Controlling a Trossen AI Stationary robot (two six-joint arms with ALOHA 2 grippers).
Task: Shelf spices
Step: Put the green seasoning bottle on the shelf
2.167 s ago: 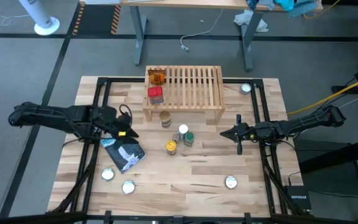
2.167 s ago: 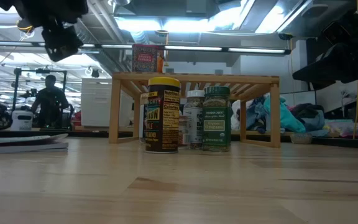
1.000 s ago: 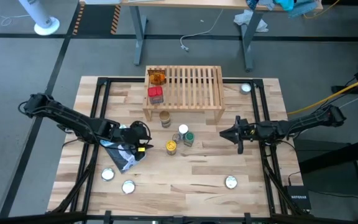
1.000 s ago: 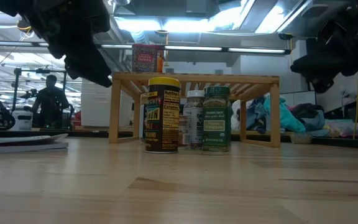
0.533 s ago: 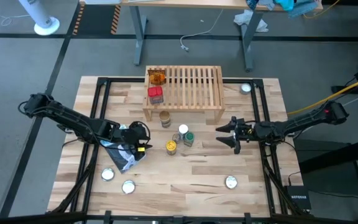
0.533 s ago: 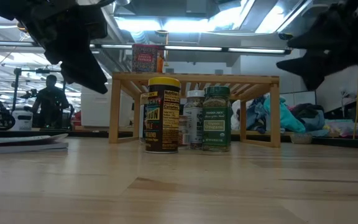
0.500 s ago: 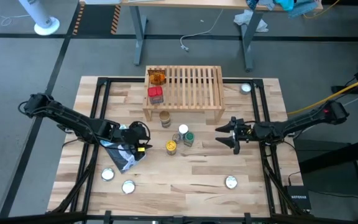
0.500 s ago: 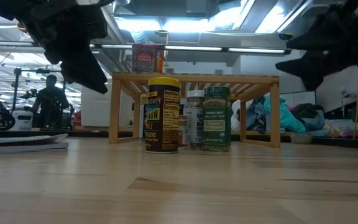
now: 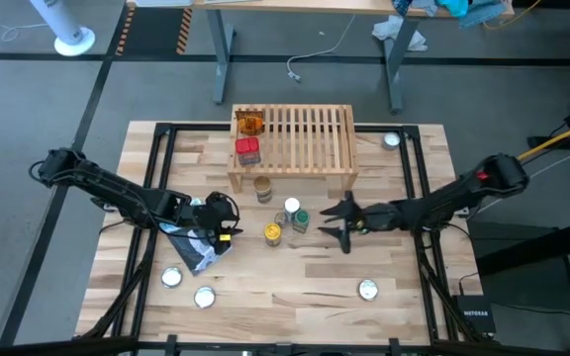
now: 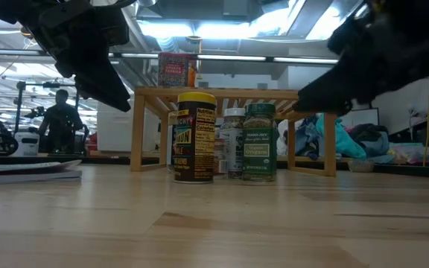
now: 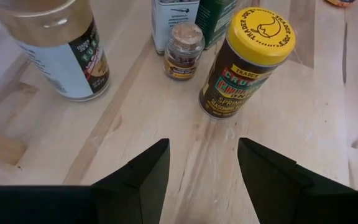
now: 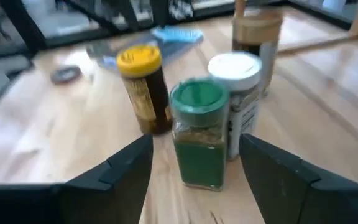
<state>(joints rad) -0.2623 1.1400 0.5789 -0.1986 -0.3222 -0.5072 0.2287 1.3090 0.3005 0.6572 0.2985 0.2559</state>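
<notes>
Wooden slats make up the shelf [image 9: 300, 140], which sits at the upper middle of the table [image 9: 295, 272] in the high view. We see two spices already on its left end: an orange packet [image 9: 250, 124] and a red tin [image 9: 247, 150].

Just below the shelf, near the frame's middle, we see the other jars close together. A tan-lid jar [image 9: 262, 188] is filled with pale powder. A white-lid jar [image 9: 291, 207] stands next to a green-lid jar [image 9: 301, 220] of dry green-brown flakes. A yellow-lid jar [image 9: 272, 232] looks dark inside. A small clear jar [image 11: 184, 50] with brown spice stands among them.

We see the right gripper [image 9: 342, 225] just right of the green-lid jar, with its fingers spread apart and nothing between them. The left gripper [image 9: 228, 225] is to the left of the yellow-lid jar. Its fingers are apart too, and they hold nothing. A blue-and-white pouch [image 9: 192, 247] lies under the left arm.
</notes>
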